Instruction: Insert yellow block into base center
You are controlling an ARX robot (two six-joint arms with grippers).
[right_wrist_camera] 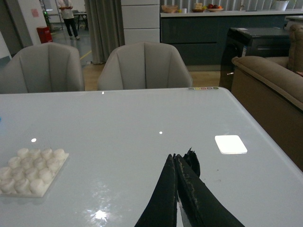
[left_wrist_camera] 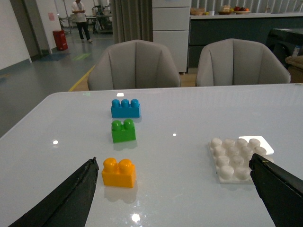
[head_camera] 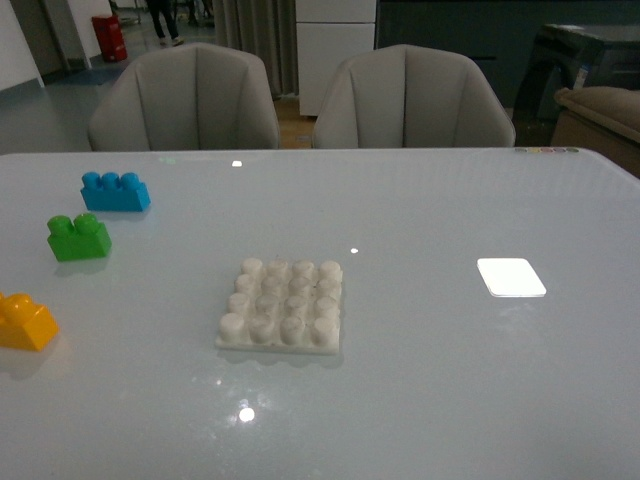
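The only lettering in view is a pinkish notice (left_wrist_camera: pixel 50 16) on the far wall, too small to read; the bricks show no marks that can be made out.

The yellow block (head_camera: pixel 25 322) sits at the near left of the tabletop (head_camera: pixel 430 380), well apart from the base (head_camera: pixel 283 305), and the front view's left edge cuts it off. The base lies near the middle, all its studs bare. Beyond the yellow block stand a green two-stud brick (head_camera: pixel 78 238) and, farther still, a blue three-stud brick (head_camera: pixel 115 192).

The left gripper (left_wrist_camera: pixel 173 161) has its fingers (left_wrist_camera: pixel 78 194) spread wide. The yellow block lies ahead, close to one tip, while the other finger covers a corner of the base. The right gripper (right_wrist_camera: pixel 179 158) has its fingers pressed together, holding nothing, near a bright white patch (right_wrist_camera: pixel 230 144) on the right of the tabletop.
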